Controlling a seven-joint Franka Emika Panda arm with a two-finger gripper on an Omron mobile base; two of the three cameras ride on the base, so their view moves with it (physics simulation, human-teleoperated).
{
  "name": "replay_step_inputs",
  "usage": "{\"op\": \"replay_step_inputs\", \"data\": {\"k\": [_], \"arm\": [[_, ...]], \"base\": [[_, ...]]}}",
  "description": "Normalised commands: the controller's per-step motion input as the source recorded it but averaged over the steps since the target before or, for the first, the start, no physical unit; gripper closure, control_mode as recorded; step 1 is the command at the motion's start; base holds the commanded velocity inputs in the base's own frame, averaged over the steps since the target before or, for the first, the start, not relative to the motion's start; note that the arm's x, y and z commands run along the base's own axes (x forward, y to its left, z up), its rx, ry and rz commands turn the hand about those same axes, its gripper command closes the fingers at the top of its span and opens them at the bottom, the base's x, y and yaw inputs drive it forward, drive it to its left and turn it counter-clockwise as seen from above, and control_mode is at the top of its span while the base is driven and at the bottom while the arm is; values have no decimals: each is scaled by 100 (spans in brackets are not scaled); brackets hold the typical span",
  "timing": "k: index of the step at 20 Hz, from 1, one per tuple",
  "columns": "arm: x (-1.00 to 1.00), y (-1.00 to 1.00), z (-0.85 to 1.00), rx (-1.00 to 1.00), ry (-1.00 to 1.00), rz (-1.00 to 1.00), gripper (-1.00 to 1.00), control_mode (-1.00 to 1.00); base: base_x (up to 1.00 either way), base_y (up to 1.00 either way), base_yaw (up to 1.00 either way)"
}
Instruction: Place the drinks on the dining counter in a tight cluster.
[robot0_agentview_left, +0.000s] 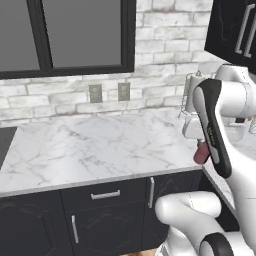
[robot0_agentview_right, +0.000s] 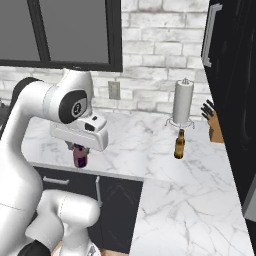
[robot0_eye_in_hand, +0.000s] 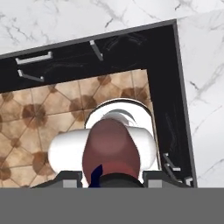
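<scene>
My gripper (robot0_agentview_right: 80, 149) is shut on the short dark maroon drink (robot0_agentview_right: 80, 157), which hangs upright under the hand. In the left base view the maroon drink (robot0_agentview_left: 201, 153) shows beside the forearm, near the inner corner of the L-shaped worktop (robot0_agentview_left: 95, 145). The hand view looks down past the maroon drink (robot0_eye_in_hand: 111, 146), held in my gripper (robot0_eye_in_hand: 111, 178), at tiled floor and my own base. The brown glass bottle (robot0_agentview_right: 179, 144) stands upright on the worktop (robot0_agentview_right: 190, 200), well right of the hand. The dining counter is out of view.
A paper-towel roll (robot0_agentview_right: 183, 101) and a knife block (robot0_agentview_right: 214, 124) stand at the back of the worktop near the brick wall. Tall dark cabinets (robot0_agentview_right: 232, 75) close the right side. Dark base cabinets with silver handles (robot0_agentview_left: 105, 195) sit under the worktop.
</scene>
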Motion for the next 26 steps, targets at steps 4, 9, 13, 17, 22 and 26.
{"op": "replay_step_inputs", "data": {"k": [4,9,13,17,22,26], "arm": [[0,0,0,0,0,0,100,100],[0,0,0,0,0,0,100,100],[0,0,0,0,0,0,100,100],[0,0,0,0,0,0,100,100],[0,0,0,0,0,0,100,100],[0,0,0,0,0,0,100,100]], "base": [[-69,10,4],[-86,82,45],[-10,97,72],[0,27,99],[0,0,100],[0,0,100]]}}
